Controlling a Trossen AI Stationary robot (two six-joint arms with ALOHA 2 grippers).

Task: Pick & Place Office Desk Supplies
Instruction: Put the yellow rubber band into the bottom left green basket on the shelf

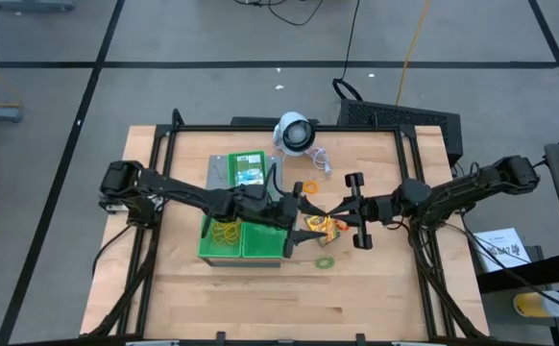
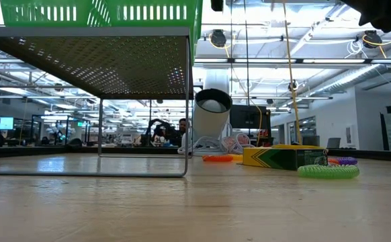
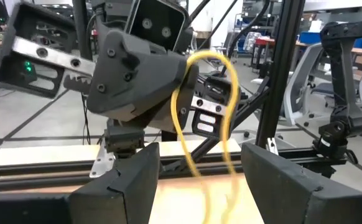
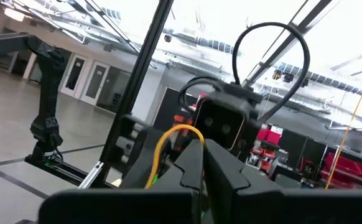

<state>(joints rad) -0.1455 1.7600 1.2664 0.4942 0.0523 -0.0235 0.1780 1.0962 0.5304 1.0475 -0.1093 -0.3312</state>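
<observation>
Meeting at centre frame, the right gripper (image 1: 329, 210), pressed together, is pinching a yellow rubber band (image 3: 206, 112) toward the spread left gripper (image 1: 299, 204), seemingly for a handover.

High view: straight down over the whole table (image 1: 260, 298), both arms in frame. Low view: at tabletop level, close to the green tray (image 2: 101, 13) filling its upper left, facing the room. The 2 wrist views face each other, sharing 1 yellow rubber band (image 3: 209, 112) between them.
</observation>
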